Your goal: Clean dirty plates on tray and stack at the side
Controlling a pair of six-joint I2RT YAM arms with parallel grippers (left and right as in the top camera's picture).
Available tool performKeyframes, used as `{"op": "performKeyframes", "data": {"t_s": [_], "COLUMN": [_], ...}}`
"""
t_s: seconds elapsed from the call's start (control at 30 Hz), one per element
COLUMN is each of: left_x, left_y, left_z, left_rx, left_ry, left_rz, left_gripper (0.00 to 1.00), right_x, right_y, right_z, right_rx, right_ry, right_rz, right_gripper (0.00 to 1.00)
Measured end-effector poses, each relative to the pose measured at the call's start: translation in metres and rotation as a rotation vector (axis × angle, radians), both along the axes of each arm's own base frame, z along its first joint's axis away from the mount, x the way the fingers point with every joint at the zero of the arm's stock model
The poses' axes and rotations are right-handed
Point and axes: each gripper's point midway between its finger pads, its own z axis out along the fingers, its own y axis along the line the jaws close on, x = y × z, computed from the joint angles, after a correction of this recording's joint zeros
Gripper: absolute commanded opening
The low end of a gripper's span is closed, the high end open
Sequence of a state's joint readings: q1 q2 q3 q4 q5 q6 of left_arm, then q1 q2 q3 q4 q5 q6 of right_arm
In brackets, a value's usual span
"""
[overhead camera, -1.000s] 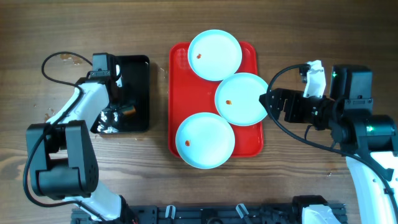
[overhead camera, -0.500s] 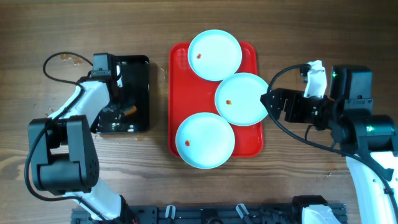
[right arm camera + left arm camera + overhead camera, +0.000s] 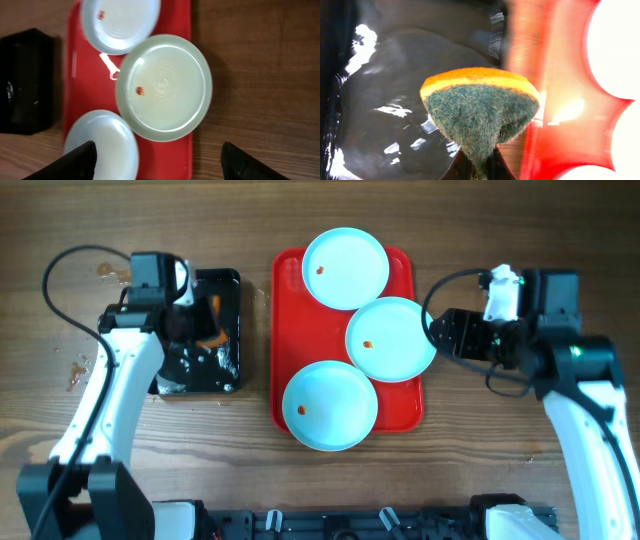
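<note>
A black tray (image 3: 228, 375) lay on the wooden table (image 3: 500, 230), its inside wet and glossy. A sponge (image 3: 480, 107), orange on one face and green scourer on the other, was over it. Small brownish marks (image 3: 105, 271) spotted the table nearby.

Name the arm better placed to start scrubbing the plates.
Left. The left gripper pinches the sponge above the black tray beside the red tray. The right gripper is open and empty by the middle plate.
</note>
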State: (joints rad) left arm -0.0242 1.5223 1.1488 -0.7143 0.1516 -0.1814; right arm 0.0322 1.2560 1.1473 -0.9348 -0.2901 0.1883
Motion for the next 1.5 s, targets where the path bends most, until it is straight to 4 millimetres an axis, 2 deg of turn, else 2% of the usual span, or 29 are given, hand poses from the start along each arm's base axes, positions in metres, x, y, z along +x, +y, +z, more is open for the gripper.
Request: {"op": "performKeyframes", "data": {"t_s": [0.07, 0.1, 0.17, 0.33, 0.37, 0.47, 0.57, 0.63, 0.7, 0.77, 0.8, 0.83, 0.87, 0.93, 1.0, 1.07, 1.23, 1.33, 1.5], "left_x": [0.010, 0.012, 0.022, 0.046, 0.050, 0.065, 0.078, 0.083, 0.084, 0.085, 0.085, 0.085, 0.086, 0.088, 0.092, 0.098, 0.111, 0.116, 0.119], "left_y": [-0.035, -0.046, -0.083, -0.144, -0.153, -0.164, -0.168, -0.170, -0.170, -0.171, -0.171, -0.171, -0.171, -0.172, -0.173, -0.175, -0.183, -0.190, -0.217], "left_z": [0.029, 0.036, 0.061, 0.103, 0.105, 0.090, 0.070, 0.066, 0.067, 0.067, 0.068, 0.068, 0.068, 0.064, 0.057, 0.045, 0.016, 0.000, -0.027], "left_rx": [-0.029, -0.039, -0.079, -0.197, -0.218, -0.252, -0.266, -0.275, -0.280, -0.282, -0.282, -0.282, -0.283, -0.285, -0.283, -0.281, -0.279, -0.281, -0.287], "left_ry": [-0.066, -0.083, -0.172, -0.374, -0.389, -0.379, -0.356, -0.358, -0.366, -0.367, -0.367, -0.370, -0.371, -0.370, -0.364, -0.356, -0.344, -0.341, -0.345], "left_rz": [-0.085, -0.109, -0.177, -0.233, -0.235, -0.208, -0.181, -0.173, -0.171, -0.169, -0.169, -0.169, -0.169, -0.166, -0.165, -0.164, -0.164, -0.169, -0.211], "left_gripper": [0.04, 0.04, 0.04, 0.04, 0.04, 0.04, 0.04, 0.04, 0.04, 0.04, 0.04, 0.04, 0.04, 0.04, 0.04, 0.04, 0.04, 0.04, 0.04], "right_x": [0.007, 0.008, 0.015, 0.054, 0.061, 0.081, 0.117, 0.145, 0.174, 0.199, 0.203, 0.206, 0.206, 0.208, 0.207, 0.208, 0.202, 0.200, 0.195], "right_y": [0.003, 0.007, 0.016, 0.030, 0.035, 0.053, 0.072, 0.082, 0.088, 0.089, 0.088, 0.085, 0.083, 0.077, 0.074, 0.073, 0.071, 0.071, 0.070], "right_z": [-0.012, -0.016, -0.020, -0.015, -0.014, -0.014, -0.014, -0.022, -0.041, -0.079, -0.093, -0.123, -0.141, -0.167, -0.178, -0.180, -0.184, -0.185, -0.187], "right_rx": [0.009, 0.022, 0.058, 0.082, 0.088, 0.100, 0.085, 0.061, 0.040, 0.013, 0.005, -0.015, -0.030, -0.061, -0.078, -0.088, -0.093, -0.093, -0.100], "right_ry": [0.033, 0.042, 0.035, -0.107, -0.127, -0.177, -0.208, -0.213, -0.211, -0.193, -0.179, -0.138, -0.109, -0.077, -0.060, -0.060, -0.029, -0.019, 0.007], "right_rz": [0.016, 0.038, 0.095, 0.159, 0.169, 0.208, 0.237, 0.243, 0.239, 0.227, 0.221, 0.211, 0.204, 0.191, 0.182, 0.179, 0.177, 0.177, 0.186], "right_gripper": [0.77, 0.77, 0.77, 0.72, 0.71, 0.69, 0.69, 0.68, 0.62, 0.59, 0.59, 0.56, 0.53, 0.49, 0.40, 0.29, 0.13, 0.11, 0.10]}}
